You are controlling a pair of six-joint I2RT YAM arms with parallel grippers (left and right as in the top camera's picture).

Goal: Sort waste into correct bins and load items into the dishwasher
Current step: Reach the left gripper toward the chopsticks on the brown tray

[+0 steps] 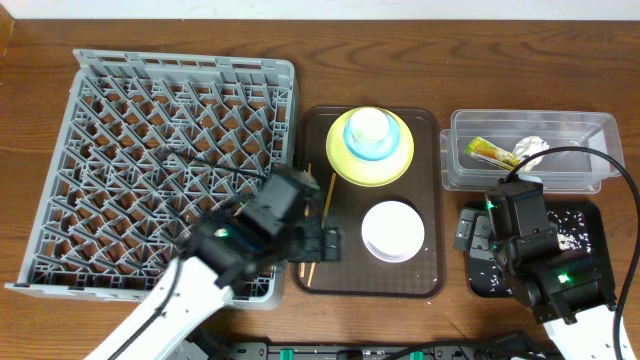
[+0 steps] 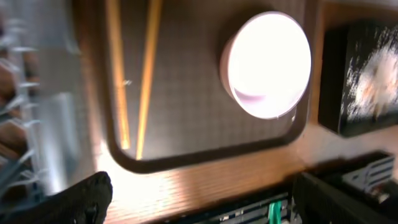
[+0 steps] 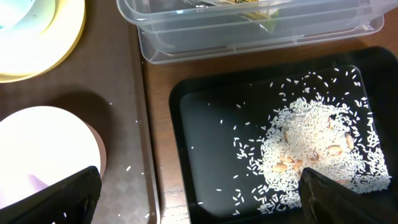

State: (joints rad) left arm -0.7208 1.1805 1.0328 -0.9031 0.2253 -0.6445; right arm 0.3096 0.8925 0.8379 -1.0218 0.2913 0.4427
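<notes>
The grey dishwasher rack [image 1: 150, 150] lies at the left with nothing in it. On the brown tray sit a yellow plate [image 1: 345, 165] carrying a light blue bowl [image 1: 385, 148] and white cup [image 1: 368, 125], a white bowl [image 1: 392, 230] and chopsticks [image 1: 328, 195]. My left gripper [image 1: 318, 243] hovers open over the tray's front left corner, the chopsticks [image 2: 146, 74] ahead of it. The clear tub [image 1: 580, 170] holds the wrapper [image 1: 490, 152] and tissue [image 1: 530, 150]. Rice [image 3: 311, 143] lies in the black tray [image 3: 205, 118]. My right gripper [image 3: 202, 199] stands open over that tray's left edge.
The brown serving tray [image 1: 430, 160] fills the middle between the rack and the bins. A few stray rice grains lie on its right side [image 3: 127, 168]. A black cable [image 1: 600, 160] arcs over the clear tub. The table's front edge runs just behind both arms.
</notes>
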